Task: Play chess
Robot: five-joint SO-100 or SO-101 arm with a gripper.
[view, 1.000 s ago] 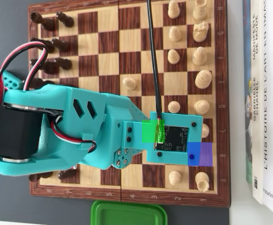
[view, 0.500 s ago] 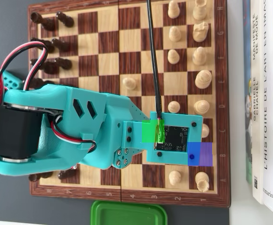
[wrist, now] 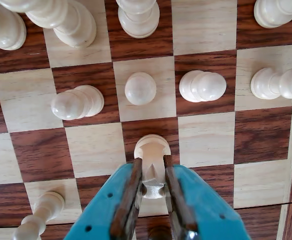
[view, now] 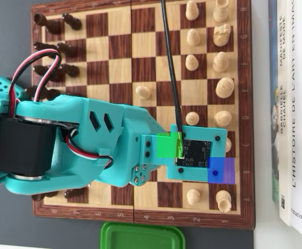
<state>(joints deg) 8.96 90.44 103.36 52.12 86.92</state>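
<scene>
In the wrist view my blue gripper (wrist: 152, 164) is shut on a white piece (wrist: 152, 146), whose round end sticks out past the fingertips over a dark square of the chessboard (wrist: 206, 140). Four white pawns (wrist: 140, 88) (wrist: 202, 86) (wrist: 77, 102) stand one row beyond it. Taller white pieces (wrist: 138, 17) line the top edge. In the overhead view the arm (view: 88, 145) reaches across the lower part of the board (view: 109, 21). The jaws and that white piece are hidden under the wrist camera board (view: 195, 153).
Dark pieces (view: 42, 21) stand along the board's left side and white pieces (view: 223, 88) along its right in the overhead view. One white pawn (view: 143, 92) stands advanced mid-board. Books (view: 296, 104) lie right of the board. A green lid (view: 142, 236) sits below it.
</scene>
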